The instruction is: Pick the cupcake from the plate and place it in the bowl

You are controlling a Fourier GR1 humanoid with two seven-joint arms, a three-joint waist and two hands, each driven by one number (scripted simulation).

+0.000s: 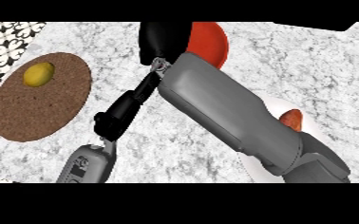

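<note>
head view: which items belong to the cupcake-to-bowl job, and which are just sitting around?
Job:
- red bowl, partly behind the right hand
- white plate, mostly under the right forearm
- orange-brown item on that plate, possibly the cupcake; can't confirm

Lying about:
- brown round mat
- yellow fruit on it
- left hand, low between mat and forearm

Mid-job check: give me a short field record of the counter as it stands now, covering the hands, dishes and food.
right robot hand: black, extended over the round red bowl; fingers and any load cannot be made out
left robot hand: at lower centre, black fingers pointing up toward the right forearm
white round plate: at right, mostly hidden under the right forearm
orange-brown item: on the white plate
brown round woven mat: at left, carrying a yellow lemon-like fruit
counter: grey-white marble
</note>
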